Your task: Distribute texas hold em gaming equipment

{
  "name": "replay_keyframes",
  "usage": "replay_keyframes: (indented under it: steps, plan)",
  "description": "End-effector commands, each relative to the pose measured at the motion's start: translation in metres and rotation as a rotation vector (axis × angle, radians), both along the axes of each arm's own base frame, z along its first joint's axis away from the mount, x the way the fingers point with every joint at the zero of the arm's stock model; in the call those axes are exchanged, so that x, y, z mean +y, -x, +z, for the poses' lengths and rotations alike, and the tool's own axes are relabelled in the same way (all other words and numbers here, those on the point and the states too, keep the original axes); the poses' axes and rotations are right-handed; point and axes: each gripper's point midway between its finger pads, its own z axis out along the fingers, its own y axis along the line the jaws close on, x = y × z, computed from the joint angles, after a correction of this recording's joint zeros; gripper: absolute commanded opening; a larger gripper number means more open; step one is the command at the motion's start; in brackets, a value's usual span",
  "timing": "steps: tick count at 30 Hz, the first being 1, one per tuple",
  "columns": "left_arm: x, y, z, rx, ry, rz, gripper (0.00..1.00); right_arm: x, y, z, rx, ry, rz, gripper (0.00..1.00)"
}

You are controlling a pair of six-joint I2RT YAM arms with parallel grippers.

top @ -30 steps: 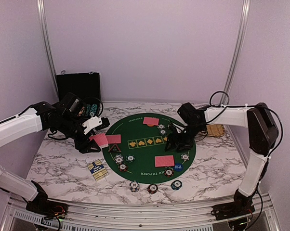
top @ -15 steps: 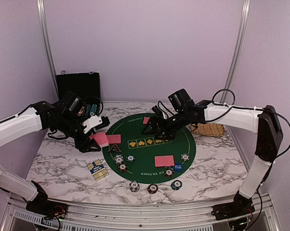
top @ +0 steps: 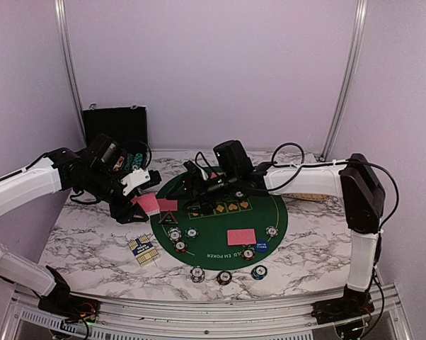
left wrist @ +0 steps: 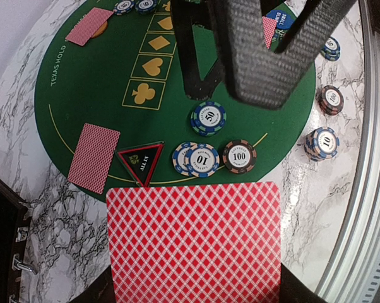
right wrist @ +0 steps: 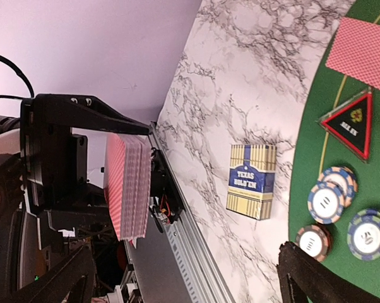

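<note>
Cards (left wrist: 193,243) mask left gripper (top: 136,203) — apparently clamped.

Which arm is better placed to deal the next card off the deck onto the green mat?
Right. The right fingers are open and extended over the green mat toward the red-backed deck; the left fingers are shut on that deck, so that arm has no free grip.

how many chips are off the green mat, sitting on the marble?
3, in a row on the marble tabletop by its front edge: left chip, middle chip, right chip. Others may be hidden.
</note>
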Motion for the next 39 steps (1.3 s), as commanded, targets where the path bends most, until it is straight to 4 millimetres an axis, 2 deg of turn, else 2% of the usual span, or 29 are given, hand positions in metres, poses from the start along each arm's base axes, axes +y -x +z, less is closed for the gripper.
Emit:
replay_keyframes:
  steps: [1,9,31,39]
  plan:
    - [-0.004,-0.006,0.012,-0.020,0.026,0.000,0.01,0.031,0.007,0.032,-0.012,-0.123,0.060,0.99]
    - [-0.004,-0.006,0.010,-0.016,0.022,0.000,0.01,0.054,0.017,0.028,0.016,-0.156,0.110,0.99]
    - [-0.005,-0.006,0.010,-0.012,0.028,-0.003,0.01,0.094,0.021,0.002,0.095,-0.160,0.167,0.99]
    - [-0.003,-0.005,0.010,-0.018,0.021,-0.001,0.01,0.096,0.020,-0.003,0.116,-0.149,0.171,0.85]
